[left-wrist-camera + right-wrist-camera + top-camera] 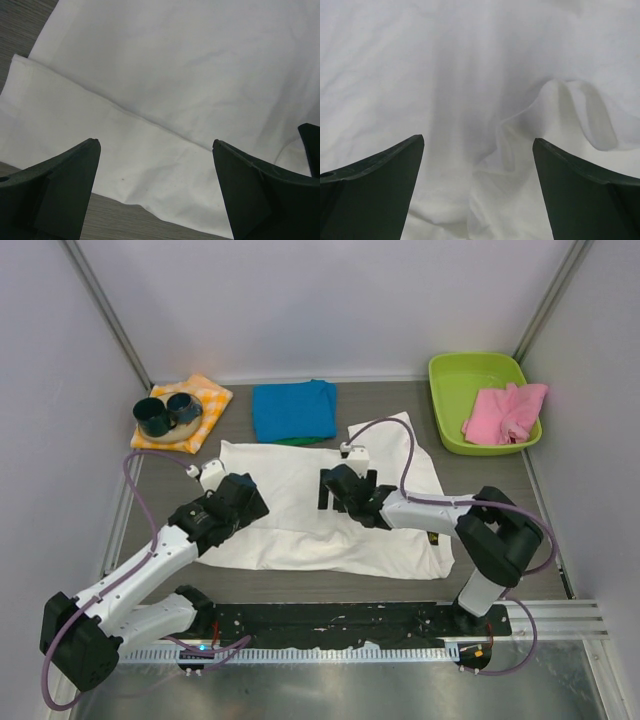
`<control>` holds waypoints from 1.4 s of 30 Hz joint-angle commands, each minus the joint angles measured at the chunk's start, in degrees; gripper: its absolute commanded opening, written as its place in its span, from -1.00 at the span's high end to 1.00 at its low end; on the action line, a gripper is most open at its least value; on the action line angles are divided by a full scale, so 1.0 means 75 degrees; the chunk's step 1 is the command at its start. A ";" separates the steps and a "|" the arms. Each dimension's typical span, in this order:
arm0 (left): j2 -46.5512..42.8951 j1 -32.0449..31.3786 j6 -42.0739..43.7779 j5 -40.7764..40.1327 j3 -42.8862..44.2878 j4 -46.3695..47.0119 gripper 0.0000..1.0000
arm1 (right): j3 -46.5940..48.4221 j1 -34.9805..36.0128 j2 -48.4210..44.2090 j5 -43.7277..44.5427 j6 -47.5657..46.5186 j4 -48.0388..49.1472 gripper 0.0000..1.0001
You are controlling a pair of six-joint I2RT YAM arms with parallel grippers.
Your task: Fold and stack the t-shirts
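Right gripper (pixel 477 145) hangs with its jaws spread wide and nothing between them, low over a rumpled ridge in the large white cotton t-shirt (pixel 290 525). Our left gripper (pixel 155 147) is just as wide and equally empty, poised above a straight folded edge near the shirt's left side. The shirt lies spread across the middle of the grey wood-grain table (pixel 300 588). We judge it partly folded, with its right half bunched.

For a clean next fold we would flatten that bunching first. Then we would pinch only the top layers at matching points along one edge, both grippers level, and carry them across together so the crease runs straight.

Beyond the shirt's far edge sits the folded turquoise-blue t-shirt (pixel 293 408), with a sliver of green t-shirt (pixel 288 441) beneath it. That is where we judge the stack belongs.
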 commanded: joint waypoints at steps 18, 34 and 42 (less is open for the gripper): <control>0.0311 0.0003 0.0233 0.0099 -0.0086 0.0478 -1.00 | -0.1162 -0.1109 -0.2838 0.0051 0.0300 -0.1479 -0.98; 0.0229 0.0015 0.0257 -0.0276 -0.0133 0.0325 -1.00 | -0.0401 -0.1483 -0.0775 -0.0688 0.0408 -0.0308 -0.98; 0.0276 0.0108 0.0339 -0.0311 -0.0191 0.0372 -0.99 | 0.0092 -0.1999 -0.0142 0.0387 -0.0283 0.0126 -0.98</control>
